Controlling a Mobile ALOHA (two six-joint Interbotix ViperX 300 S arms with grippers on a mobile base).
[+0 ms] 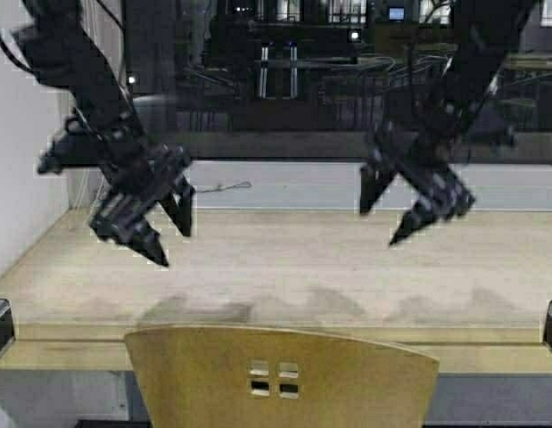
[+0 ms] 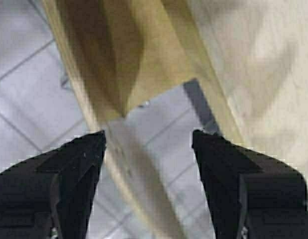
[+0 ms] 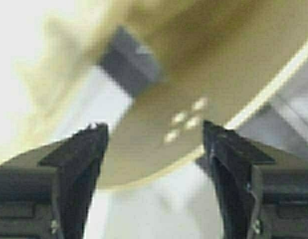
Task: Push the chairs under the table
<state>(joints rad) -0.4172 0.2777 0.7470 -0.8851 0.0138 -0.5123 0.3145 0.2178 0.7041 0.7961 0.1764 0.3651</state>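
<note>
A tan moulded plywood chair (image 1: 282, 379) stands at the long pale beige wooden table's (image 1: 284, 259) front edge. Left gripper (image 1: 173, 236) and right gripper (image 1: 383, 218) hover above the table, fingers spread

You have one chair (image 1: 280, 379) in view: tan plywood, backrest only, at the near edge, centre. Its backrest carries four small square cutouts (image 1: 274, 377) in a two-by-two block. One long tabletop (image 1: 302, 267) spans left to right beyond it. Two grippers hang above the tabletop: left gripper (image 1: 173, 236), right gripper (image 1: 383, 220). Each shows two black fingers, spread apart.
</note>
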